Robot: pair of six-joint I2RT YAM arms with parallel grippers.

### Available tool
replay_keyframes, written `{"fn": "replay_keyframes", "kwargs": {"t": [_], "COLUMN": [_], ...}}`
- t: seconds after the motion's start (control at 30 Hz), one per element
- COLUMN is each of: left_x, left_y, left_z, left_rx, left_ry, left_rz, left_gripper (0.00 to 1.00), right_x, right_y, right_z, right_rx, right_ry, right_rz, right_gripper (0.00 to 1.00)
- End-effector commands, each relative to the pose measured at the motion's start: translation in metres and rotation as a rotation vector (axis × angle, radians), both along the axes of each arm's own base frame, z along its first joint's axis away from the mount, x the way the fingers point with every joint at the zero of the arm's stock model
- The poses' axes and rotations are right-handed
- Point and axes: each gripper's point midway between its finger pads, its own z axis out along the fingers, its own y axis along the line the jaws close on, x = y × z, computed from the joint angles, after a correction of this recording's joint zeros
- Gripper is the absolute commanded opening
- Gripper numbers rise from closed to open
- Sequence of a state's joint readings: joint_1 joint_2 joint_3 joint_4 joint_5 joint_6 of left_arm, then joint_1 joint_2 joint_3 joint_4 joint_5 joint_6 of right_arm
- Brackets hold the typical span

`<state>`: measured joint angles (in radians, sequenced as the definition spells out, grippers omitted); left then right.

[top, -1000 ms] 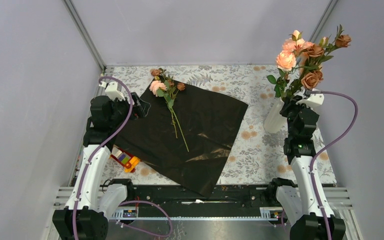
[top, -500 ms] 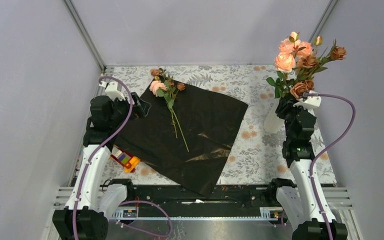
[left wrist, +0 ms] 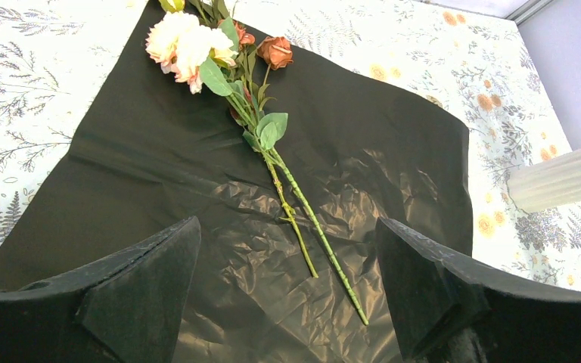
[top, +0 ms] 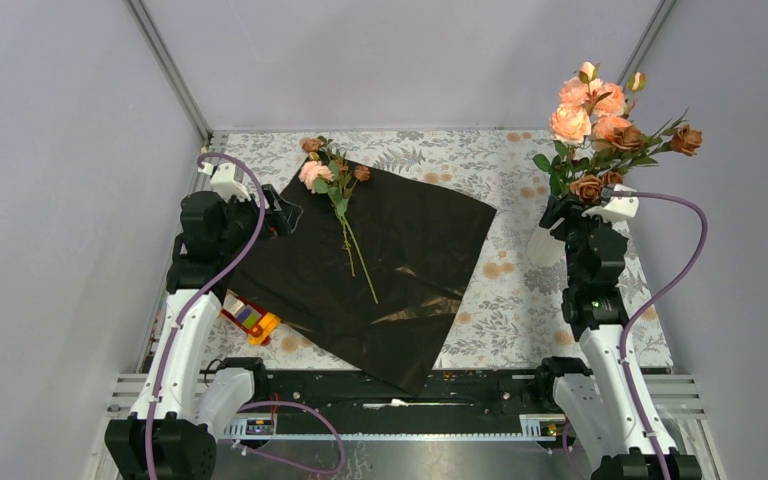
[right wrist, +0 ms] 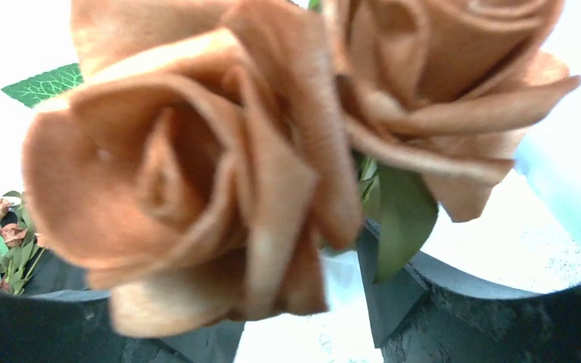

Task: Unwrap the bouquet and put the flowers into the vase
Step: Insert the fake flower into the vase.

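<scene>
Robot arm letting go of a bunch of roses in a white vase, right of the overhead view.

The right pincer (top: 558, 212) stands parted, gripping nothing, just beside the vase (top: 540, 248); the flowers (top: 595, 110) rise from it, leaning right. It should probably back away straight, clear of the leaves, so the vase (narrow-mouthed, likely tippy) stays upright. The left pincer (left wrist: 287, 227) gapes wide and empty over the black paper (top: 400, 270) at centre, where two last sprigs lie. Against a second ago, the bunch sits lower, its blooms fan rightward, and the right pincer has opened; the left side is unchanged.
</scene>
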<state>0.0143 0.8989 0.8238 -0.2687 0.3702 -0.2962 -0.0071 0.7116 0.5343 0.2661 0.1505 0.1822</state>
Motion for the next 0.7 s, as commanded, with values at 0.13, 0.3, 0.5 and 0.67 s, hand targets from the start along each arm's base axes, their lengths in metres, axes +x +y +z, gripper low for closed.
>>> {"fn": "replay_keyframes", "kwargs": {"t": [0.13, 0.3, 0.5, 0.67], "left_x": [0.005, 0.005, 0.005, 0.003], "left_y": [-0.004, -0.004, -0.005, -0.014], "left_z": [0.012, 0.012, 0.013, 0.009], "left_rx": [-0.013, -0.015, -0.019, -0.035], "left_ry": [-0.058, -0.058, -0.059, -0.046], "left_rz": [-0.020, -0.020, -0.020, -0.043], "left_gripper": [0.92, 0.92, 0.92, 0.91], "right_x": [-0.017, -0.032, -0.047, -0.054], "right_y": [-0.001, -0.009, -0.009, 0.012], "right_z": [-0.007, -0.008, -0.010, -0.023], "right_rx": [-0.012, 0.002, 0.043, 0.120], "right_ry": [0.015, 0.004, 0.004, 0.056], "right_rz": [-0.062, -0.127, -0.131, -0.038], "right_gripper": [0.70, 0.70, 0.70, 0.66]}}
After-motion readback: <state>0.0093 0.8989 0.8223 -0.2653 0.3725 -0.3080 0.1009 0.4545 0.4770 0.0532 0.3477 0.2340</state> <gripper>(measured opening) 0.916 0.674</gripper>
